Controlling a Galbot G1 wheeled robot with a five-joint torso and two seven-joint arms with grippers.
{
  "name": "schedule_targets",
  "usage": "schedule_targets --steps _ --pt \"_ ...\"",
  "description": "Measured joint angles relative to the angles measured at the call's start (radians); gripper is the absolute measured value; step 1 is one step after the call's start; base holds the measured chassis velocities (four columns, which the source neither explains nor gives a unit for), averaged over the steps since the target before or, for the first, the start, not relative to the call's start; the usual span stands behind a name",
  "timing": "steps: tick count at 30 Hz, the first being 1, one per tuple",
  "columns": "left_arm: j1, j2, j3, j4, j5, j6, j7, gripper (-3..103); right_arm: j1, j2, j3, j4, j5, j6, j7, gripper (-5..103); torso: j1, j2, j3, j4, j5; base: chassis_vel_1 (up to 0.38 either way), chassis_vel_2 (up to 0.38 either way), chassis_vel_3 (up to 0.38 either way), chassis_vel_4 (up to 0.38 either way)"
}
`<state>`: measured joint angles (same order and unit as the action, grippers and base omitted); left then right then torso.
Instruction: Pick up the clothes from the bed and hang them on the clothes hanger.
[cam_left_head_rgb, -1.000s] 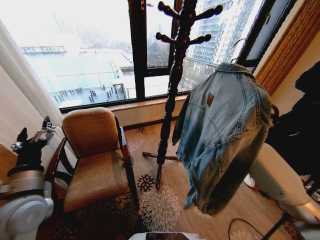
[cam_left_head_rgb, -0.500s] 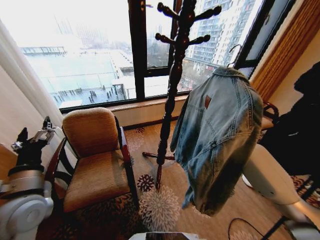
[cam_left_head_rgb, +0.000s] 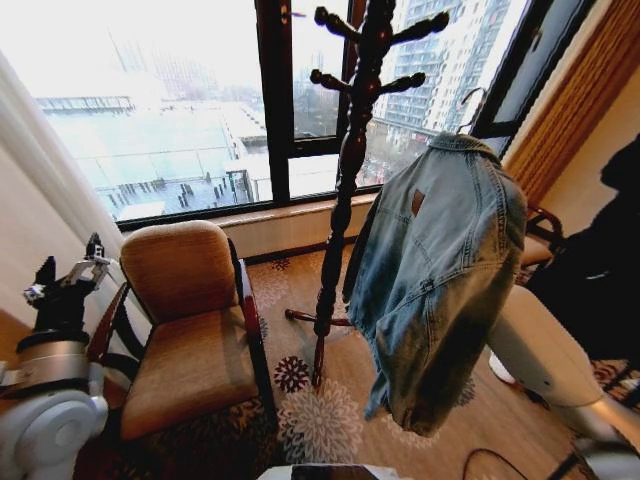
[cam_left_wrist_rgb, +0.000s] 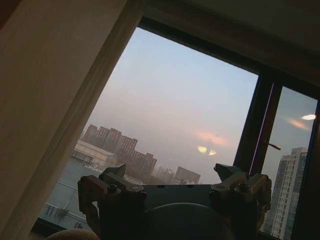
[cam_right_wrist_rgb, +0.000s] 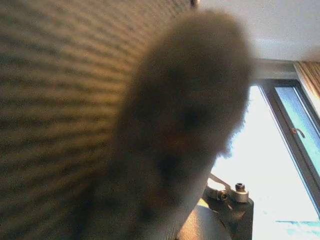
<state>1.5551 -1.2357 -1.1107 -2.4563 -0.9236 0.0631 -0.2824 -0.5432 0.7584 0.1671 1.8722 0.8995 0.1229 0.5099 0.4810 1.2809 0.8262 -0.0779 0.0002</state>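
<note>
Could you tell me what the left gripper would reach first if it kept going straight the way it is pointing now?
Probably nothing close: the left gripper points up past the curtain toward the window glass, with open air between. The glass likely comes first, though depth is unclear.

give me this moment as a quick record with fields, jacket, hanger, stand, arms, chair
jacket: light blue denim jacket, hanging in the air, back with brown patch toward the head camera
hanger: hook shows above the collar; the rest is hidden inside the jacket
coat stand: dark wooden coat stand left of the jacket, pegs bare
right arm: white right arm reaches up behind the jacket; its gripper is hidden by fabric
left gripper: raised at the robot's left beside the armchair, fingers open, holding nothing
armchair: tan armchair under the window, nothing on the seat
</note>
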Motion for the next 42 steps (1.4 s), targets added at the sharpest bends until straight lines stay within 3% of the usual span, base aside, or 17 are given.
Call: schedule_targets --steps 13,19,22,25,34,42 --pt "0.005 -0.006 -0.005 -0.008 -0.002 -0.003 0.000 100 0.017 -0.044 0.002 0.017 -0.019 -0.065 0.032 14 -0.002 0.001 -0.001 -0.0001 -0.0003 -0.010 0.013 0.015 -0.014" --pt "0.004 -0.007 -0.003 -0.010 -0.002 -0.003 0.001 100 0.031 -0.070 0.008 0.025 -0.002 -0.152 0.095 14 -0.001 0.000 0.000 -0.0003 0.0000 0.000 0.000 0.000 0.000" --pt "0.004 -0.007 -0.003 -0.010 -0.002 -0.005 0.002 100 0.051 -0.087 -0.003 0.025 0.017 -0.244 0.154 14 -0.001 0.000 0.000 0.0001 -0.0001 0.000 0.000 0.000 0.000" --pt "0.004 -0.007 -0.004 -0.009 -0.003 -0.007 0.002 100 0.074 -0.098 -0.026 0.022 0.022 -0.288 0.191 14 -0.001 0.000 0.000 0.0000 -0.0004 0.000 0.000 0.000 0.000" --pt "0.006 -0.003 -0.010 -0.003 -0.006 -0.012 0.004 100 0.102 -0.090 -0.055 0.030 0.076 -0.292 0.203 14 -0.001 0.000 0.000 -0.0001 -0.0002 0.000 0.000 0.000 0.000" --pt "0.004 0.004 -0.012 -0.003 -0.010 -0.013 0.005 100 0.146 -0.115 -0.086 0.023 0.126 -0.363 0.227 14 -0.001 0.000 0.000 -0.0002 -0.0002 0.000 0.000 0.000 0.000"
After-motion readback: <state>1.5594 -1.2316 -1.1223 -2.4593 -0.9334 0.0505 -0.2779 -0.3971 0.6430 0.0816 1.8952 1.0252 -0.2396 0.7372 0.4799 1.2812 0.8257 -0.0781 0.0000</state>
